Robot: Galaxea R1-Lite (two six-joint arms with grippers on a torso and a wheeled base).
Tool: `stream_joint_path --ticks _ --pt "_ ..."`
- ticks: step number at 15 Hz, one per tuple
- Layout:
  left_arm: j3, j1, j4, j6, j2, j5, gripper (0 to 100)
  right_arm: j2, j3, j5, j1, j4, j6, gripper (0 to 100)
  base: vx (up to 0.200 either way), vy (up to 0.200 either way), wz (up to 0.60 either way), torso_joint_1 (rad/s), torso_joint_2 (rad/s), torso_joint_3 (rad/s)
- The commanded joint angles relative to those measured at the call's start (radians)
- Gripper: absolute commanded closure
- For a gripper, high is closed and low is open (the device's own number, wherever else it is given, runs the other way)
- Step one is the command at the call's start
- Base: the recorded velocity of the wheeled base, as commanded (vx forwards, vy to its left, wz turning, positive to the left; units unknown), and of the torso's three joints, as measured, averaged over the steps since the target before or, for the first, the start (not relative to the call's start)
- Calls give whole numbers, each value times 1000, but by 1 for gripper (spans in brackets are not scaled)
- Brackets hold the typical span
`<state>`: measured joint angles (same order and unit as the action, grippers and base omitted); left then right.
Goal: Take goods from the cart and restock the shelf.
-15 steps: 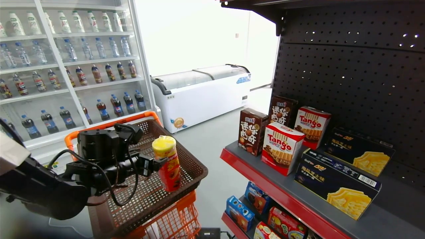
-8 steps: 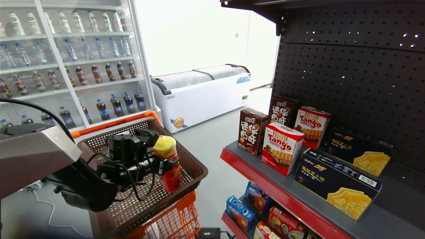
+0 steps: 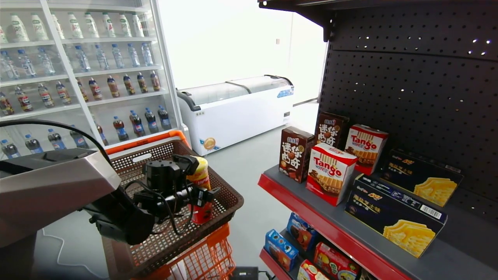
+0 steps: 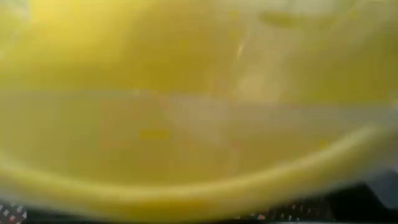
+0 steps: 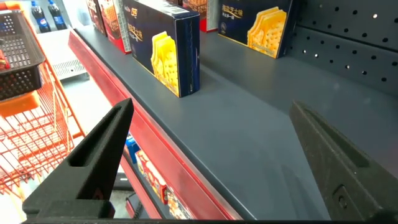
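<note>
Sliding further across the cart (image 3: 230,199), the left hand (image 3: 196,191) now hides the middle of the upright crisp can (image 3: 200,174) standing in the cart's basket; whether it is clenched on the can cannot be told. Beside the cart, the right hand (image 5: 211,109) hangs released, spread wide, over the shelf (image 5: 249,146).

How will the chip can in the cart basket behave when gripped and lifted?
The chip can stands tall and narrow in the basket, so a sideways nudge probably tips it. Its round wall may slip or roll.
</note>
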<state>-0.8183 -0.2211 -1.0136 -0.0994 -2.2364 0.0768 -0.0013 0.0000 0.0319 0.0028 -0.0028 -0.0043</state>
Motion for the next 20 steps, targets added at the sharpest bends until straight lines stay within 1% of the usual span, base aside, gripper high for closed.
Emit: stream_joint_path --ticks 1,2,3,5,6,7,8,9,10,11,12,13,14,15,16,17,18,19,20 --pt "-7 0 0 0 -11 0 0 1 0 0 0 0 0 0 0 0 0 0 0 0" --pt "-7 0 -10 0 -12 0 0 1 0 0 0 0 0 0 0 0 0 0 0 0" --pt "-5 3 -23 0 -12 0 100 1 0 0 0 0 0 0 0 0 0 0 0 0" --pt "-1 5 -29 -6 -9 -6 100 1 0 0 0 0 0 0 0 0 0 0 0 0" --pt "7 5 -16 -28 -5 -6 100 1 0 0 0 0 0 0 0 0 0 0 0 0" --pt "25 5 -8 -63 8 -15 100 1 0 0 0 0 0 0 0 0 0 0 0 0" --pt "28 5 -8 -66 9 -17 100 1 0 0 0 0 0 0 0 0 0 0 0 0" --pt "59 8 -3 -129 55 -52 100 1 0 0 0 0 0 0 0 0 0 0 0 0" --pt "42 -1 3 -129 132 -37 100 1 0 0 0 0 0 0 0 0 0 0 0 0" --pt "31 -6 3 -117 150 -25 100 1 0 0 0 0 0 0 0 0 0 0 0 0" --pt "2 -27 9 -80 204 20 100 1 0 0 0 0 0 0 0 0 0 0 0 0" --pt "-36 -46 84 -77 248 37 100 1 0 0 0 0 0 0 0 0 0 0 0 0" --pt "-42 -57 141 -74 276 60 100 1 0 0 0 0 0 0 0 0 0 0 0 0" --pt "-39 -86 277 -29 363 172 100 1 0 0 0 0 0 0 0 0 0 0 0 0" --pt "-39 -96 333 -3 408 219 100 1 0 0 0 0 0 0 0 0 0 0 0 0" --pt "-47 -96 405 3 457 265 100 1 0 0 0 0 0 0 0 0 0 0 0 0" --pt "-56 -95 457 0 485 362 100 1 0 0 0 0 0 0 0 0 0 0 0 0" --pt "-48 -89 463 -6 494 463 100 1 0 0 0 0 0 0 0 0 0 0 0 0" --pt "-45 -96 461 -2 508 478 100 1 0 0 0 0 0 0 0 0 0 0 0 0"
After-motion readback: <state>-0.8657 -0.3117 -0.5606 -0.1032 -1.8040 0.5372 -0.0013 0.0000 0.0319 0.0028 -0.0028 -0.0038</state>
